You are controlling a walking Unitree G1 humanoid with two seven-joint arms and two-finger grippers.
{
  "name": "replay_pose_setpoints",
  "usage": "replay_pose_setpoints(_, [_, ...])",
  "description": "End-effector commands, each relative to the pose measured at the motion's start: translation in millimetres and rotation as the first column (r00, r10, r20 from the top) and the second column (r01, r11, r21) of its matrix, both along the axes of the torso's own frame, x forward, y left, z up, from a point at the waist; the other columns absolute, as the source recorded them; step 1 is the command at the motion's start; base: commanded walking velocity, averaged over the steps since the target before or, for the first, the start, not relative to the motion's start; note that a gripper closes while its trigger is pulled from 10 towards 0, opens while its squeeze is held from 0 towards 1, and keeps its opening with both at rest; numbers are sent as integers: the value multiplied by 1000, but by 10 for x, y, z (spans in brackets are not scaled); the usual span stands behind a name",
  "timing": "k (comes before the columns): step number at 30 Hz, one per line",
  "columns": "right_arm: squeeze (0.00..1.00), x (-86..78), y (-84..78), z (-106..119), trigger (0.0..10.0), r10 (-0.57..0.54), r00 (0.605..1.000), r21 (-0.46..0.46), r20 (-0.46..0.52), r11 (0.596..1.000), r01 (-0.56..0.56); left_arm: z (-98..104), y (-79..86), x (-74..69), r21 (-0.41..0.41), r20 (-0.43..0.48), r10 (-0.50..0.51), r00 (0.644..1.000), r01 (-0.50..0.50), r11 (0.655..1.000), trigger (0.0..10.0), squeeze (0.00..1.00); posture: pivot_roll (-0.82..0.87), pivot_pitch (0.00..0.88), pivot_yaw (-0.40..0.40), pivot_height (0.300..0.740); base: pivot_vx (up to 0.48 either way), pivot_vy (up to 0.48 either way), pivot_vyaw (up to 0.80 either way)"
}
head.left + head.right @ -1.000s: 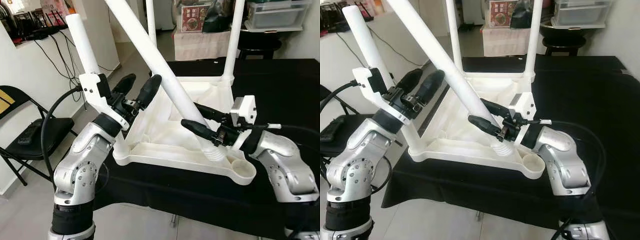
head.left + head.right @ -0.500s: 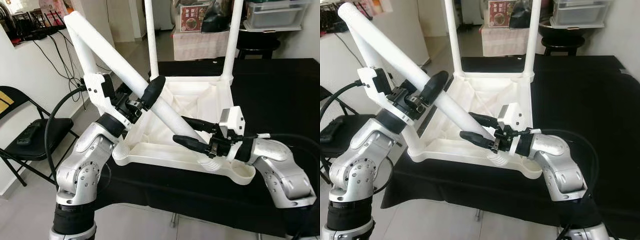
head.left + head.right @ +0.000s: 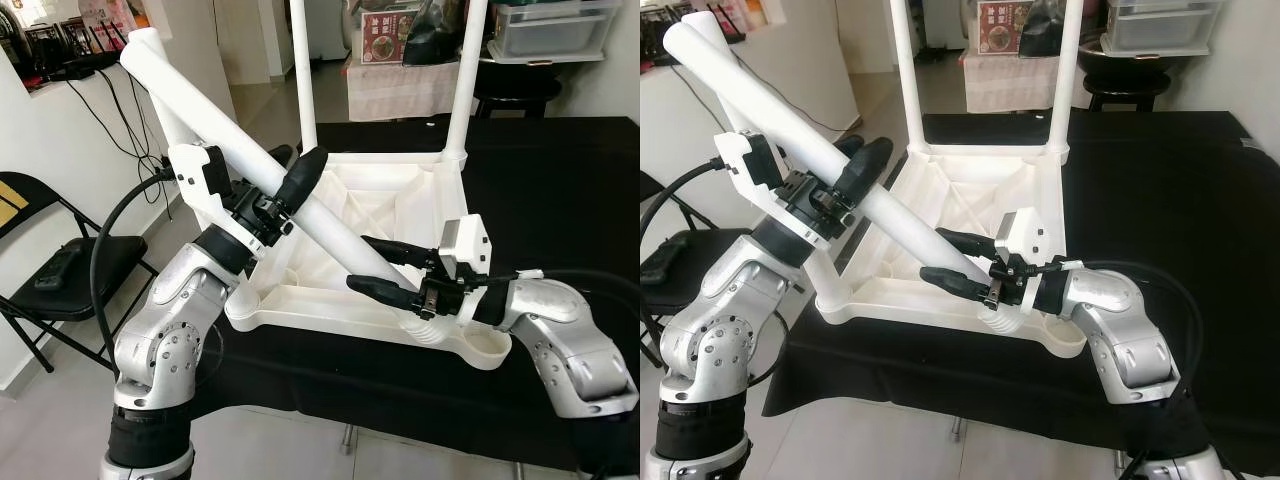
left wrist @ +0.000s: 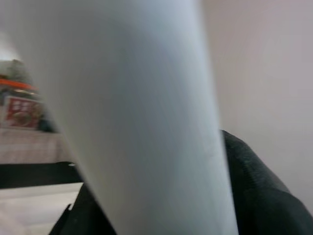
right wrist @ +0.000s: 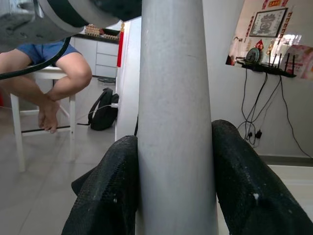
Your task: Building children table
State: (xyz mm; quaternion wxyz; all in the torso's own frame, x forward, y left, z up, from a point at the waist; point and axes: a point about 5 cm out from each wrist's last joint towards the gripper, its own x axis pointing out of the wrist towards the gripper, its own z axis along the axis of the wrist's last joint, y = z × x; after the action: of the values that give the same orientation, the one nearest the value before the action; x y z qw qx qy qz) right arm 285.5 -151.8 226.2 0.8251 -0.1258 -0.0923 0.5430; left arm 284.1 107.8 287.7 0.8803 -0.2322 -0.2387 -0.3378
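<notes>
— Four legs on the upturned white table top (image 3: 330,300)?
— Three upright at its corners; one slanted leg (image 3: 250,170), base at the near right corner socket.
— Grippers?
— Two. Left gripper (image 3: 290,180) clamps the slanted leg mid-length; right gripper (image 3: 375,268) pinches its lower end, above the black bench (image 3: 560,180)

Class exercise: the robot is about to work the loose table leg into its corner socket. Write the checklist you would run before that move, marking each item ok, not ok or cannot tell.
1. Right gripper closed on the lower end of the loose leg: ok.
2. Left gripper holding the leg higher up: ok.
3. Leg upright over its socket: not ok, it leans steeply towards the robot's left.
4. Threaded end seated in the tabletop: cannot tell.
5. Tabletop lying flat on the black cloth: ok.
6. Two far legs standing upright: ok.
</notes>
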Motion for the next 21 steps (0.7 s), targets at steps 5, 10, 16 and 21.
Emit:
replay_pose_setpoints(5, [0,-37,41,22,10000,27,999,7,17,1000,-27,-26,92,34,6,-19,53,998,-52,999,0,0,-172,32,98,740,0,0,0])
replay_pose_setpoints(10, [0,-16,44,14,10000,6,1000,2,25,1000,-6,-13,116,48,19,-11,47,999,-47,999,0,0,-171,29,98,740,0,0,0])
replay_pose_setpoints(16, [1000,8,29,-12,10000,1,1000,-4,-31,1000,-1,26,142,74,130,27,-52,998,48,990,0,0,-168,24,103,740,0,0,0])
replay_pose_setpoints(21, [1000,-2,25,-26,10000,12,999,-29,-37,999,-13,59,130,115,208,41,-120,992,108,972,0,0,-155,19,111,740,0,0,0])
